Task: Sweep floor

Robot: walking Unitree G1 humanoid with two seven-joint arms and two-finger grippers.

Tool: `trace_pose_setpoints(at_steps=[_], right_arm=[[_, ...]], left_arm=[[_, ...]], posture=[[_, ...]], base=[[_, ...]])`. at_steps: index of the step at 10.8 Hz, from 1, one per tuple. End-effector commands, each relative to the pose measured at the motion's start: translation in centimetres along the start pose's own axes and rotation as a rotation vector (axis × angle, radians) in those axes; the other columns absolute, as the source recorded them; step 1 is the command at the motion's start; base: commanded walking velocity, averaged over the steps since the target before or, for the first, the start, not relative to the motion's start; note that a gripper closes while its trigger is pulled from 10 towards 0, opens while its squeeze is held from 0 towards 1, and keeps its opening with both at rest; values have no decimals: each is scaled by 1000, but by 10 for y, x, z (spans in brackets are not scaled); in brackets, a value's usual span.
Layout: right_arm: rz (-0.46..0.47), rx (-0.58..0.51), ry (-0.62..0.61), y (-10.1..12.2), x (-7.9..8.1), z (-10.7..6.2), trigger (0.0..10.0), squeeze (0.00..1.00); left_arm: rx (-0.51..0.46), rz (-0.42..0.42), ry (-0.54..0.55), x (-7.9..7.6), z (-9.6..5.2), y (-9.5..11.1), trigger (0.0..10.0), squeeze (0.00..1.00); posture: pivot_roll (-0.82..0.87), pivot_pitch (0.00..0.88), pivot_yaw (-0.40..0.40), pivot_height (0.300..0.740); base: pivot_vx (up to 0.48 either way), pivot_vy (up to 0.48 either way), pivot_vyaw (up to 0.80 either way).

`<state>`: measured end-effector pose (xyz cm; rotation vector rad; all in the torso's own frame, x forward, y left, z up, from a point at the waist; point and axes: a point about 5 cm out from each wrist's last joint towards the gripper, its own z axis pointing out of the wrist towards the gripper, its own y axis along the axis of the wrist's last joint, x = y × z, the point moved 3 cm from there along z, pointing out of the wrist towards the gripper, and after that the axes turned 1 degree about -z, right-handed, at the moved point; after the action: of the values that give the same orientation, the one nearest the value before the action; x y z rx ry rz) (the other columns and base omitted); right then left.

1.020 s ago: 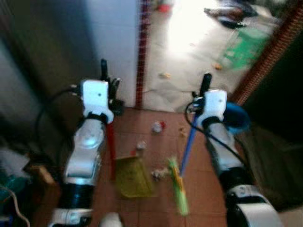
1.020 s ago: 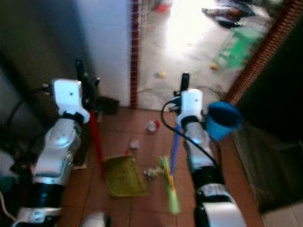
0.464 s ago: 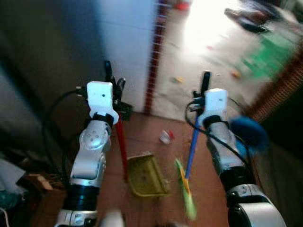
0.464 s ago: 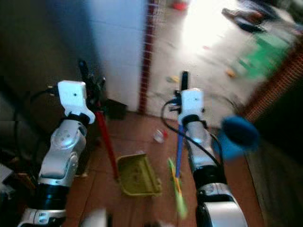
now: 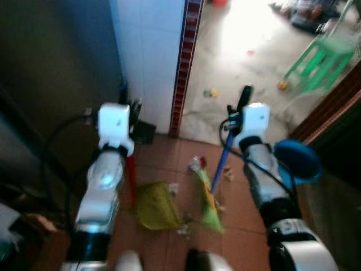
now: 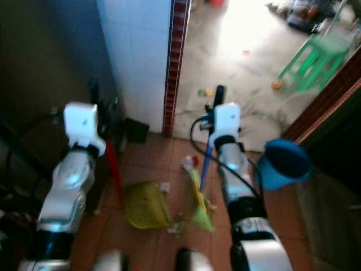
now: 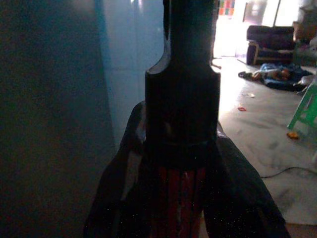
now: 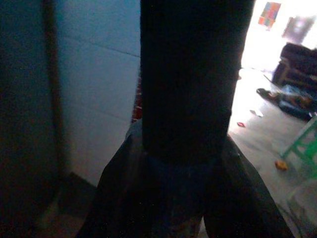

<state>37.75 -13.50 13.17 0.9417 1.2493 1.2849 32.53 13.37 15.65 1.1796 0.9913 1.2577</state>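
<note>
Terracotta floor tiles (image 5: 169, 152) by the doorway: our left gripper (image 5: 125, 101) clamps the red dustpan handle (image 5: 131, 180), yellow pan (image 5: 153, 204) flat on the floor. Our right gripper (image 5: 241, 104) grips the blue broom (image 5: 221, 164), green bristles (image 5: 207, 204) touching scattered litter (image 5: 196, 164).

You see two hands: left hand (image 5: 125, 97), right hand (image 5: 242, 100). One broom (image 5: 210, 199), blue handle, green bristles. One dustpan (image 5: 153, 205), yellow-green, red handle. One blue bucket (image 5: 297, 160). One green stool (image 5: 322, 59). You can count roughly four litter scraps on red tiles near broom head (image 5: 196, 164), too blurred for exact count. About three small bits on pale floor beyond doorway (image 5: 211, 93).
</note>
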Motion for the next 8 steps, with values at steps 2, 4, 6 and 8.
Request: trace_pose_setpoints(at_steps=[2,4,6,8], right_arm=[[-1,-22,-12,8,-6,6,10000,0],[-3,-23,-9,8,-6,5,10000,0],[-7,-13,-6,5,-6,4,10000,0],[-6,-8,-4,4,-5,3,10000,0]], left_arm=[[-33,57,-43,-7,-3,8,10000,0],[-14,81,-56,-5,-10,1,10000,0],[-11,110,-59,-2,-13,-7,10000,0],[30,123,-77,-7,-9,-24,10000,0]], posture=[[79,58,-83,740],[78,58,-81,740],[76,57,-78,740],[70,56,-78,740]], base=[[0,0,0],[0,0,0],[0,0,0],[0,0,0]])
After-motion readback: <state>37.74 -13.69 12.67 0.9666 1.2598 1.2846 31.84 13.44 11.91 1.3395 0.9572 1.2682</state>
